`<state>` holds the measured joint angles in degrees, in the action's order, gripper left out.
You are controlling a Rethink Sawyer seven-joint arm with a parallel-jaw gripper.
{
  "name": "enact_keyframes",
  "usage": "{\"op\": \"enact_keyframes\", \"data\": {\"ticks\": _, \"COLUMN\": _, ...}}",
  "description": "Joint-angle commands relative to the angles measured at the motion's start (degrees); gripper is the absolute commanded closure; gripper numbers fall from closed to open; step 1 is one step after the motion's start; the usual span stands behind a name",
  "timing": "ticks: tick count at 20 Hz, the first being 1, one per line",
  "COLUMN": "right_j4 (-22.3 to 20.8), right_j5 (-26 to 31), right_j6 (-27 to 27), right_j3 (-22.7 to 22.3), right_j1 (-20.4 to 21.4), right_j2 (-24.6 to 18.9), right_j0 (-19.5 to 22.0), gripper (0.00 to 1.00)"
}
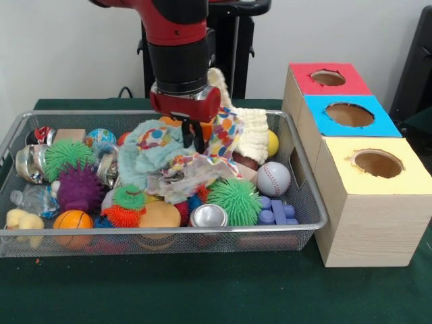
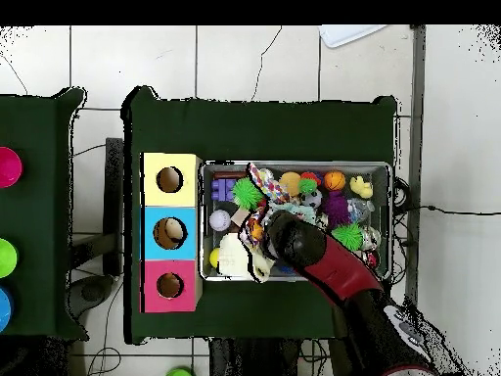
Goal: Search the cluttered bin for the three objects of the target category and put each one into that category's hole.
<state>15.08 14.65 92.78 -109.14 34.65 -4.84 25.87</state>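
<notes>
1. Firstly, at the left end of the wire bin, a silver can lies half behind a green spiky ball. A clear plastic bottle beside them is hard to make out through the mesh. A yellow duck and a small basketball sit against the bin's near wall.
2. In the bin's middle is a heap of cloths. A teal cloth lies crumpled on top, with no clear long axis. A pale patterned cloth spreads below it, its length running along the bin towards the right end.
3. The gripper is down in this heap, between the teal cloth and a polka-dot cloth. Its tips are buried in fabric, so although it is closed, I cannot tell whether it has hold of anything. In the overhead view the arm covers that spot.
4. The polka-dot cloth stands nearly upright, with its long axis vertical. Behind it a cream knitted cloth rises along the bin's far side, its top cut off by the arm.
5. Towards the bin's right end, whatever lies beneath the cloths is hidden. A silver tin, a bigger green spiky ball, a baseball and blue blocks show.
6. Just right of the bin on the desk stands a wooden box. It has a red hole, a blue hole and a yellow hole.
</notes>
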Motion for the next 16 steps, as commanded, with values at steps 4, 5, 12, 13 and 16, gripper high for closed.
{"op": "enact_keyframes", "data": {"ticks": 4, "right_j4": 2.6, "right_j5": 10.4, "right_j6": 10.4, "right_j3": -7.1, "right_j1": -2.1, "right_j2": -7.6, "right_j0": -1.8, "gripper": 1.0}}
{"op": "enact_keyframes", "data": {"ticks": 5, "right_j4": 2.6, "right_j5": 10.4, "right_j6": 10.4, "right_j3": -7.1, "right_j1": -2.1, "right_j2": -7.6, "right_j0": -1.8, "gripper": 1.0}}
{"op": "enact_keyframes", "data": {"ticks": 12, "right_j4": 2.6, "right_j5": 11.0, "right_j6": 10.4, "right_j3": -6.1, "right_j1": -2.4, "right_j2": -7.7, "right_j0": -2.1, "gripper": 1.0}}
{"op": "enact_keyframes", "data": {"ticks": 13, "right_j4": 2.7, "right_j5": 11.2, "right_j6": 10.5, "right_j3": -6.0, "right_j1": -2.4, "right_j2": -7.8, "right_j0": -2.1, "gripper": 1.0}}
{"op": "enact_keyframes", "data": {"ticks": 16, "right_j4": 2.6, "right_j5": 11.0, "right_j6": 10.2, "right_j3": -6.7, "right_j1": -1.9, "right_j2": -8.4, "right_j0": -1.8, "gripper": 1.0}}
